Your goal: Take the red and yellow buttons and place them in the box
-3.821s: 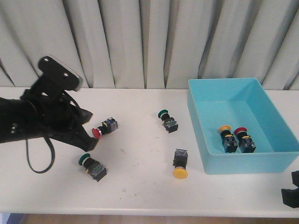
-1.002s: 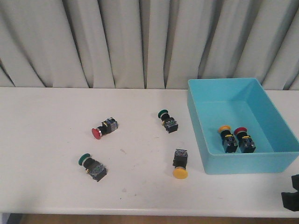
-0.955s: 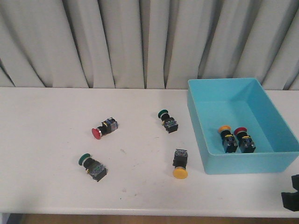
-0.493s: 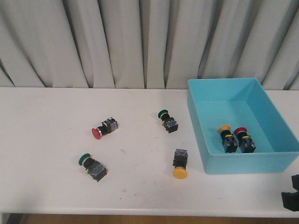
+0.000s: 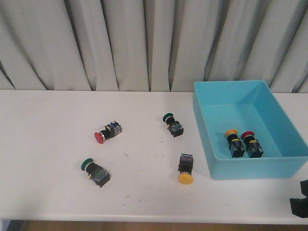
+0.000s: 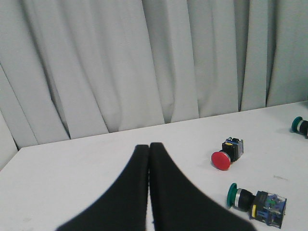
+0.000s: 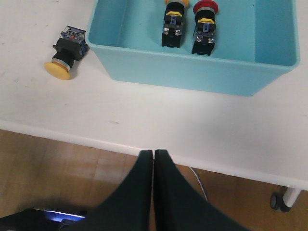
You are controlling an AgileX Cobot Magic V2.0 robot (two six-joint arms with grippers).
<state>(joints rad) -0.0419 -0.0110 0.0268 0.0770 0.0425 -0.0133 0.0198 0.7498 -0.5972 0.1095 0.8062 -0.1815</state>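
**Two buttons in the box, four more on the bench**

I see a long grey curtain [image 5: 120, 43] hanging behind everything. In front of it is the white bench [image 5: 48, 183].

The big blue box [image 5: 250, 171] sits on the right side of the bench. Inside it, near the front wall, two buttons lie side by side. One is the boxed yellow button [image 5: 234, 143] and the other is the boxed red button [image 5: 251, 143]. They are just beside each other.

Out on the bench I see four more buttons, all on their sides and well apart. The loose yellow button [image 5: 185, 169] lies near the left wall of the box, cap facing the front edge. The loose red button [image 5: 107, 132] lies near the middle of the bench. The far green button [image 5: 172, 124] lies between the loose red button and the box, a bit further back. The near green button [image 5: 95, 172] lies close in front of the loose red button. Nothing sits on top of any of them, and nothing stands between them and the box.

My left gripper [image 6: 148, 149] is up in front of the left part of the bench, and its jaws are pressed together with nothing in them. My right gripper [image 7: 153, 155] hangs past the front edge of the bench, over the wood floor [image 7: 57, 168]. Its jaws are pressed together too, holding nothing.
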